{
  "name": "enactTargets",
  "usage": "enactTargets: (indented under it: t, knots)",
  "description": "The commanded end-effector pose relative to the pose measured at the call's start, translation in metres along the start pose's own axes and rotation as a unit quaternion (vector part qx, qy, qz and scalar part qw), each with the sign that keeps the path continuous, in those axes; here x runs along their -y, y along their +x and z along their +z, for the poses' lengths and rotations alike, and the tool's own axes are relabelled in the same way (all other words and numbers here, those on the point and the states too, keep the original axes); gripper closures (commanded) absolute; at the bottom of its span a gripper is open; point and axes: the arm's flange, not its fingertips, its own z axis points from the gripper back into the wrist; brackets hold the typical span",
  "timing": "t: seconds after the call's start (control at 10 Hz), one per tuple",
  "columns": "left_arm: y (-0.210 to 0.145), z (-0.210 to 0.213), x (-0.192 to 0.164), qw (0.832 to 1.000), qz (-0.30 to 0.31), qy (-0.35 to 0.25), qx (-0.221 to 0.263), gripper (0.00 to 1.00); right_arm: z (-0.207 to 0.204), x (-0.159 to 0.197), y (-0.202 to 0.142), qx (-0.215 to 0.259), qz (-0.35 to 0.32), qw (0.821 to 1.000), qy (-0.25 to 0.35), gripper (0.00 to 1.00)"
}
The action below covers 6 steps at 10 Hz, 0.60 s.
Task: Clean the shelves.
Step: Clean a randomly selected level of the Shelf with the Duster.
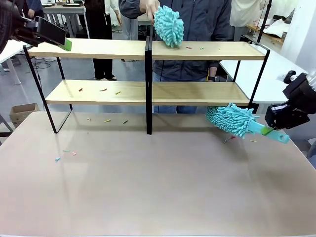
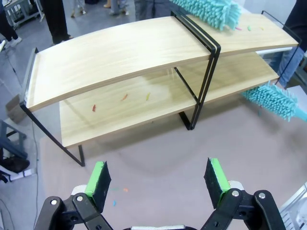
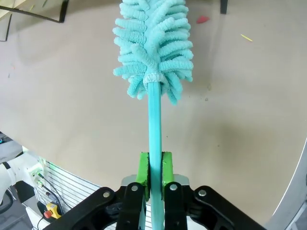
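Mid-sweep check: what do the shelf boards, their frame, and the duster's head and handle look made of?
The shelf boards look like light wood or wood-look laminate, matte, with visible grain. The frame seems to be thin black-painted metal, in slim straight bars. The duster head is probably soft teal chenille-type microfibre, given its fat fuzzy strands. The handle, clamped in the right gripper, looks like smooth teal plastic.

**Robotics laboratory, open-plan.** A large beige tabletop (image 1: 158, 187) carries the shelves (image 1: 98, 48), with the black right gripper (image 1: 267, 131) of a robot arm at the right edge of the frame; white work tables (image 1: 281, 69) stand at right and upper left on a grey floor (image 1: 74, 69). People (image 1: 101, 24) stand among further tables along the top; a cardboard box (image 1: 22, 112) sits at the left edge; in the right wrist view, a red emergency-stop button (image 3: 48, 211) on a yellow base appears at lower left.
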Motion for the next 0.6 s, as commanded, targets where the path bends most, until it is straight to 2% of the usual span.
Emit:
enactTargets:
  t: [0.0,0.3,0.5]
  knots:
    - [0.000,0.000,-0.002,1.000,0.002,-0.002,0.003,0.00,-0.010,0.004,0.002,0.021,-0.018,1.000,-0.012,0.87]
    - [0.000,0.000,-0.002,1.000,0.002,-0.002,0.003,0.00,-0.034,0.004,0.004,0.031,-0.006,0.999,-0.023,0.87]
    - [0.000,0.000,-0.002,1.000,0.002,-0.002,0.003,0.00,-0.044,0.006,0.007,0.049,-0.016,0.997,-0.059,0.87]
